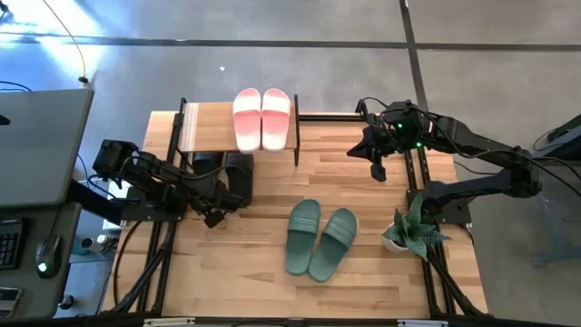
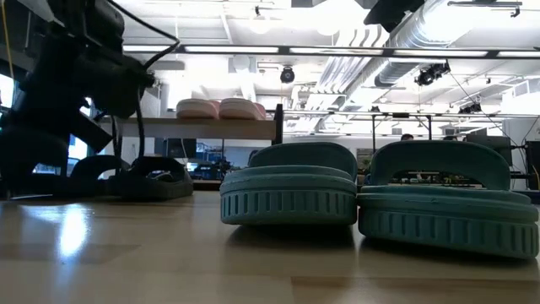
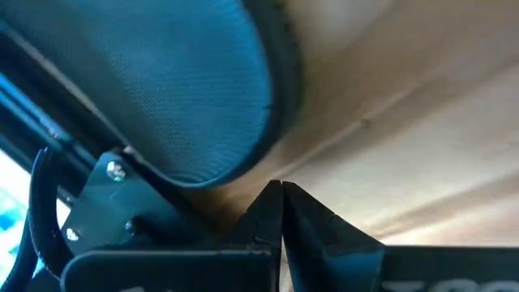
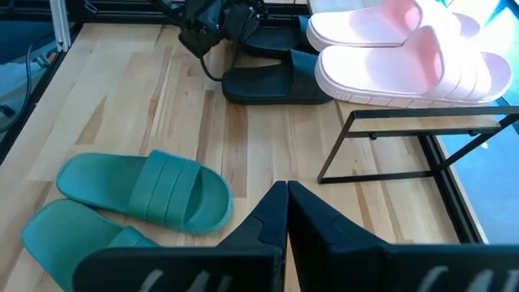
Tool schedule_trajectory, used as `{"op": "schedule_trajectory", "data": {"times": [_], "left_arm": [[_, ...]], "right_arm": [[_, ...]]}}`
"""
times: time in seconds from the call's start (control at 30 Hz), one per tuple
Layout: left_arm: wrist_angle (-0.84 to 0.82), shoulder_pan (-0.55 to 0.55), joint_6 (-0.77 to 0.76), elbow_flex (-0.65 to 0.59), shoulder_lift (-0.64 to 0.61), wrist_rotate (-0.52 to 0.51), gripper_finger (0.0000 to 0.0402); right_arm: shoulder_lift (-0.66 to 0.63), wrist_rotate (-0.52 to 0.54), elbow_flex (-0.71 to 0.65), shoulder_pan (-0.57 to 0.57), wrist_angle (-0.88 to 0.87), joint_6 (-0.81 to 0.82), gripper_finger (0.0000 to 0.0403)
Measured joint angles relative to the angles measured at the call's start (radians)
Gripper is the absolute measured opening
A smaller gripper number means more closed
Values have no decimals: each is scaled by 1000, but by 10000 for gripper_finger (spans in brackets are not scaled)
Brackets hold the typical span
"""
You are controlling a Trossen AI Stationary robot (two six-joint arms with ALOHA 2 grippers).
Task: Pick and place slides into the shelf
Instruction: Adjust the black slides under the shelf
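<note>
Pink slides (image 1: 262,118) are sitting on the shelf (image 1: 204,127) top board, black slides (image 1: 227,171) lying beneath it, green slides (image 1: 320,238) lying mid-table. Left gripper (image 1: 216,218), fingers pressed together and holding nothing, is hovering beside the black pair. Right gripper (image 1: 378,173), likewise closed and empty, is hanging near the shelf's end, a potted plant (image 1: 410,232) standing beside its arm.

High view: straight down over the whole surface (image 1: 272,272). Low view: at surface height, looking level across, right up against the green slides (image 2: 291,196); the shelf (image 2: 198,128) sits farther back. Left wrist view: tight on a black slide (image 3: 162,89). Right wrist view: angled across the surface, sharing green slides and shelf with high and low.
</note>
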Motion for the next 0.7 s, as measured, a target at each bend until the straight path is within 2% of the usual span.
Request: {"op": "schedule_trajectory", "data": {"times": [0.17,0.4,0.7], "left_arm": [[18,0,-50,-22,1,-21,0],[77,2,-69,-22,1,-106,0],[64,147,-68,-22,1,-170,0]], "right_arm": [[0,0,0,0,16,5,0],[0,0,0,0,46,19,0],[0,0,0,0,45,44,0]]}}
